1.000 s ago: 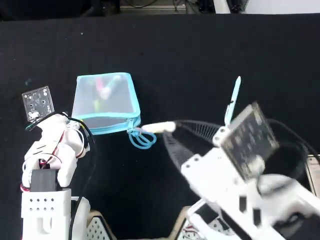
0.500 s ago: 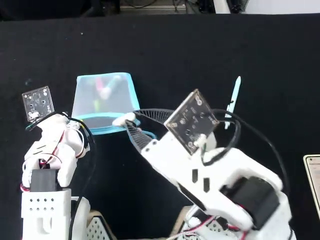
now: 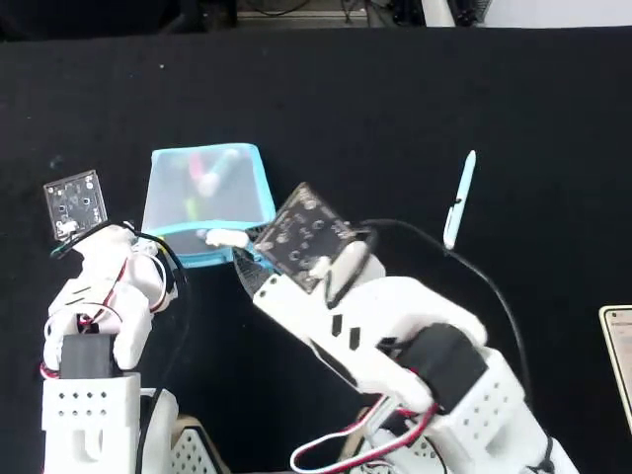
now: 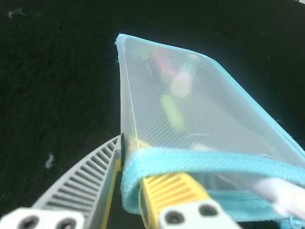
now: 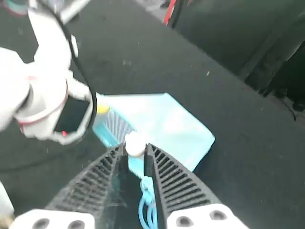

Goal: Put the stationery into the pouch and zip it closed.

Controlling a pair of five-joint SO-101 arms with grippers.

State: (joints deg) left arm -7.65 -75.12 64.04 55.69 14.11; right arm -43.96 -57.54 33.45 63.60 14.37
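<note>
High view shows the black table [image 3: 395, 99] with the light blue mesh pouch [image 3: 207, 202] lying left of centre. Several coloured stationery items [image 3: 202, 180] are visible through its mesh. The left gripper [image 3: 170, 259] sits at the near left corner of the pouch, and the right gripper [image 3: 240, 247] sits at the near edge of the pouch, toward its right corner. The right gripper is clenched on a short white stick [image 3: 225, 237], which lies over the zipper edge; whether its tip is inside the pouch cannot be determined. A light blue pen [image 3: 459, 197] lies on the table well apart from the pouch, on the right side. A card [image 3: 618, 346] rests at the right edge of the table. In the left wrist view, the left gripper [image 4: 125, 155] is clamped on the blue zipper band at a corner of the pouch [image 4: 200, 119], with the yellow finger on one side of the band and the grey ribbed finger on the other. Pink, green and pale stationery items [image 4: 172, 98] show through the mesh. In the right wrist view, the right gripper [image 5: 135, 149] holds the white stick [image 5: 135, 142] between its ribbed black fingers, directly in front of the pouch [image 5: 162, 126]. A blue cord loop [image 5: 147, 205] lies between the fingers, nearer the wrist.
</note>
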